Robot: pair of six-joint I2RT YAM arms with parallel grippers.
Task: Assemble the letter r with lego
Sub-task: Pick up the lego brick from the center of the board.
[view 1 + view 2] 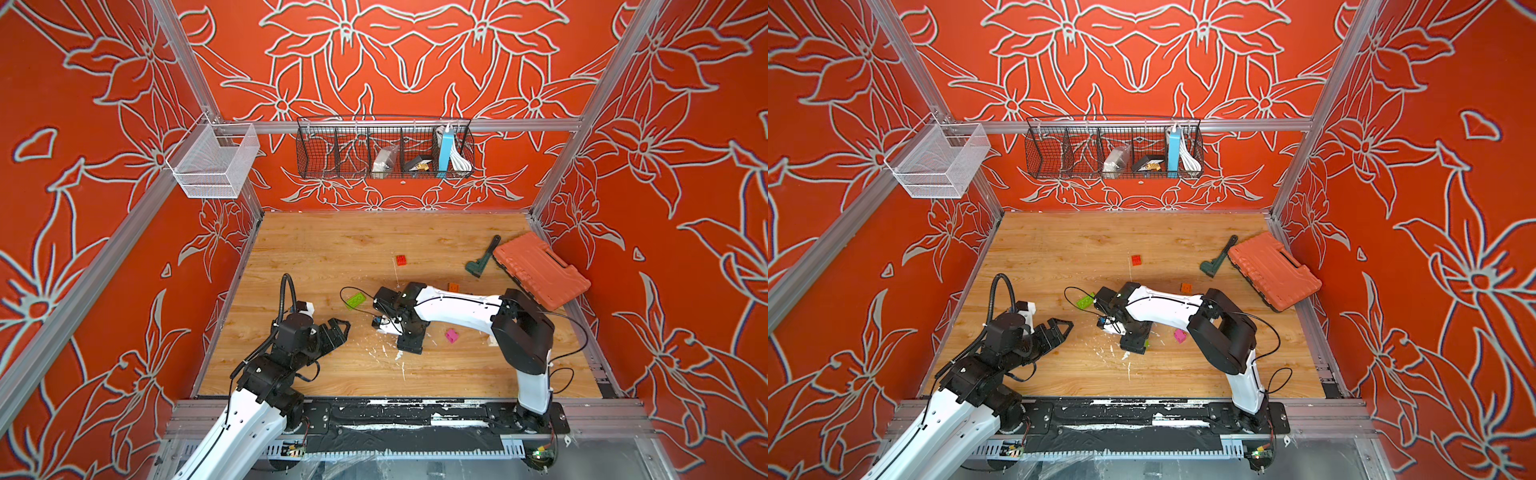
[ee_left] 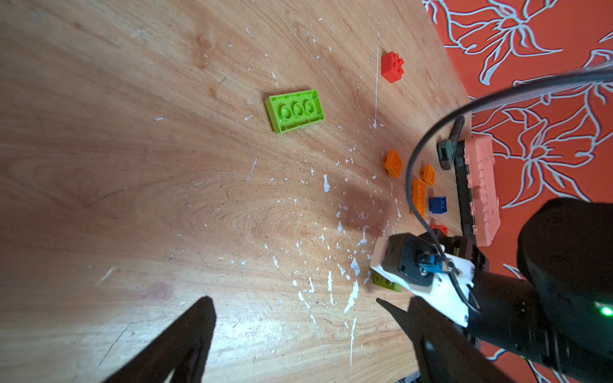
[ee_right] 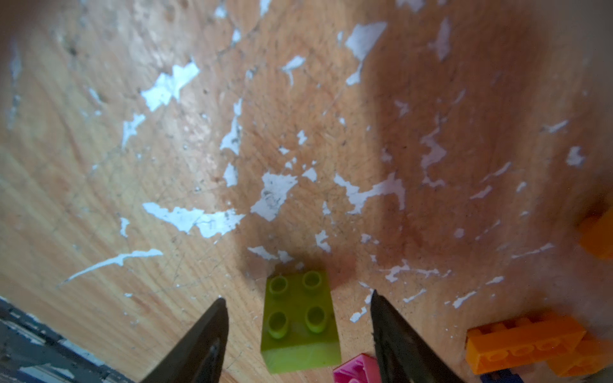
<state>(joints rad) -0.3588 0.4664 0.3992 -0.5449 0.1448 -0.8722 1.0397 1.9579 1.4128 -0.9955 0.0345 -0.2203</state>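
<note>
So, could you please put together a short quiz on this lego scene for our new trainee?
1. True or false: the right gripper is shut on the small lime brick.
2. The long lime brick lies: A) studs up; B) underside up; C) on its edge.
3. What does the left gripper hold?

Key
1. False: in the right wrist view its jaws straddle the brick, with a gap on each side.
2. B: its hollow underside with round tubes faces up.
3. Nothing: it is open above the bare table.
</note>
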